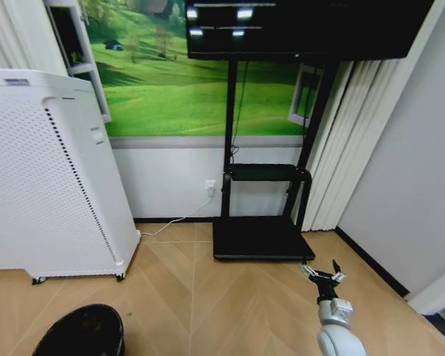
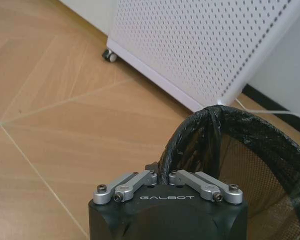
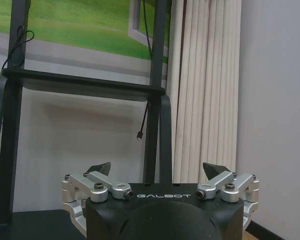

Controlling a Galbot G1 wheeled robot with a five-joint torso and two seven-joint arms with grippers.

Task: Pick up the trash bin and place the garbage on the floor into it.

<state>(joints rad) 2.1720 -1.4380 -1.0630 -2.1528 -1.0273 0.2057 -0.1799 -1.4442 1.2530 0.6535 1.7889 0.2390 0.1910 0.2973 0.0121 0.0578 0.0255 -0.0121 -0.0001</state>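
Observation:
The trash bin (image 1: 81,334), black and round with a black liner, is at the lower left of the head view, over the floor (image 1: 208,297). In the left wrist view my left gripper (image 2: 162,174) is shut on the bin's rim (image 2: 190,130), where the liner bunches up. My right gripper (image 1: 323,271) hangs open over the parquet at the lower right, with nothing between its fingers. The right wrist view shows that gripper (image 3: 160,170) facing the TV stand. The garbage is out of view.
A tall white perforated air purifier (image 1: 44,170) on castors stands just behind the bin. A black TV stand (image 1: 259,237) with a flat base sits against the far wall. A white cable (image 1: 179,220) runs to a socket. Curtains (image 1: 348,148) and a grey wall (image 1: 408,170) close the right side.

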